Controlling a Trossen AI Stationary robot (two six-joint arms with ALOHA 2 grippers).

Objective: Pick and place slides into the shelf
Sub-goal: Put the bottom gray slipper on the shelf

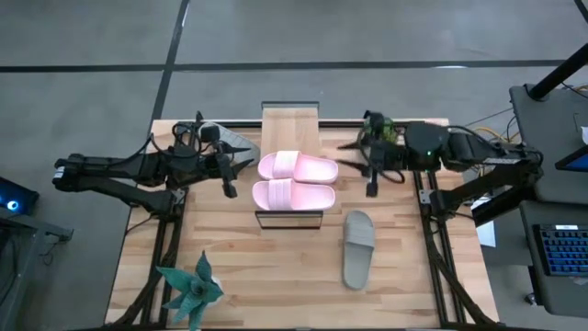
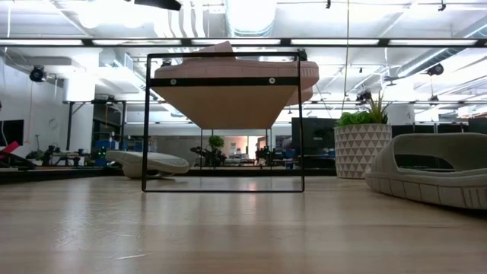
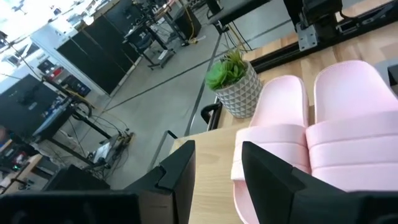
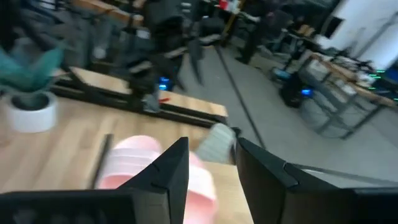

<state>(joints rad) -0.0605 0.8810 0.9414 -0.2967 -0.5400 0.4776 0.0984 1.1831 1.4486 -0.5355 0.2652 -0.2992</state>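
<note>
Two pale pink slides (image 1: pixel 296 166) (image 1: pixel 294 194) lie side by side, soles down, on the plank top of the shelf (image 1: pixel 289 119) in the middle of the table. One grey slide (image 1: pixel 358 248) rests sole-down on the table right of the shelf's near end. Another grey slide (image 1: pixel 237 142) lies at the far left, partly under my left arm. My left gripper (image 1: pixel 228 179) hovers open just left of the pink slides, nothing between its fingers (image 3: pixel 180 168). My right gripper (image 1: pixel 372 179) hovers open just right of them, also with nothing between its fingers.
A green plant in a white patterned pot (image 1: pixel 381 129) stands at the far right, close behind my right gripper. A teal plant (image 1: pixel 191 290) stands at the near left corner. Bare tabletop lies along the near edge between the teal plant and the grey slide.
</note>
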